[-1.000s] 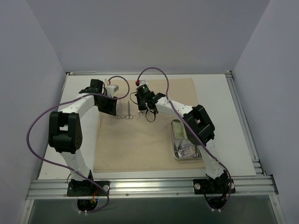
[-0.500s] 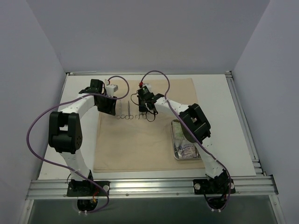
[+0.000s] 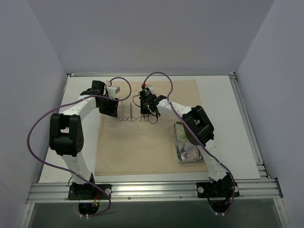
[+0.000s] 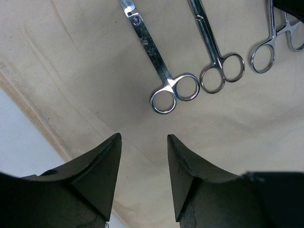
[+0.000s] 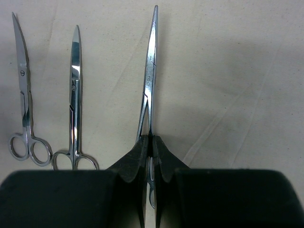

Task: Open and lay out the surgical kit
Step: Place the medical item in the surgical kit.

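The beige cloth wrap (image 3: 142, 147) lies spread flat on the table. Near its far left part, two ring-handled steel instruments (image 3: 126, 116) lie side by side, seen close as one (image 4: 156, 61) and another (image 4: 213, 52). My right gripper (image 5: 151, 138) is shut on a third long thin clamp (image 5: 150, 71), which points away just to the right of those two (image 5: 75, 95). My left gripper (image 4: 143, 138) hovers open over the cloth's left edge, below the ring handles, holding nothing. The steel tray (image 3: 176, 142) with pale packets (image 3: 190, 153) sits on the cloth's right side.
The white tabletop (image 4: 19, 137) shows just left of the cloth's hem. An aluminium rail (image 3: 152, 190) runs along the near edge by the arm bases. Grey walls close in the back and sides. The right arm's elbow (image 3: 199, 124) hangs over the tray.
My right gripper has moved slightly down toward the table, still shut on the clamp. The left arm has not moved.
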You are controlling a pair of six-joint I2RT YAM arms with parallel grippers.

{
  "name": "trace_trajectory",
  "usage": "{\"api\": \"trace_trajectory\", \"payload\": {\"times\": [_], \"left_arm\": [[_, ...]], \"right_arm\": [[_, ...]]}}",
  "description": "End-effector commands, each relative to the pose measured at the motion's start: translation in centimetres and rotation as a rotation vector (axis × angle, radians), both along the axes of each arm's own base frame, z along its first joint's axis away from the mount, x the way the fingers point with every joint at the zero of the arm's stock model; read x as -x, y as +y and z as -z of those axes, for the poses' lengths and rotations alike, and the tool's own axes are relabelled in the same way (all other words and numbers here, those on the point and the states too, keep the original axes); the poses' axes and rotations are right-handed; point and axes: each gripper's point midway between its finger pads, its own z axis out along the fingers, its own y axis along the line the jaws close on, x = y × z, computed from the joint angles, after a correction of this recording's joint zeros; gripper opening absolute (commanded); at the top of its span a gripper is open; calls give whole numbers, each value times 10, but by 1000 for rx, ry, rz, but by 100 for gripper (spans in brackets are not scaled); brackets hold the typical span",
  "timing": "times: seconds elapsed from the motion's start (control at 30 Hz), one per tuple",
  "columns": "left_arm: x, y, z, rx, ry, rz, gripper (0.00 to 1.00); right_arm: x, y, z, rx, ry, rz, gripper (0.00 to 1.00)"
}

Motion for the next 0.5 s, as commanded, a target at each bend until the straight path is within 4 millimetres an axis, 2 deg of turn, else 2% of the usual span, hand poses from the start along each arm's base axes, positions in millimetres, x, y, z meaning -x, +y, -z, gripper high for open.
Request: {"api": "trace_trajectory", "payload": {"times": [0.0,0.17,0.27,0.47], "left_arm": [[-13,0,-17,6,-65,-14,53],[-13,0,-16,8,-61,-13,52],[-13,0,-14,7,-56,-11,53],[-13,0,-12,1,-51,-12,53]], "right_arm": [[-3,-1,3,3,14,20,0],[-5,-5,0,17,4,35,0],[-6,-5,-6,15,-6,34,8],[-5,-3,-18,14,-21,2,13]]}}
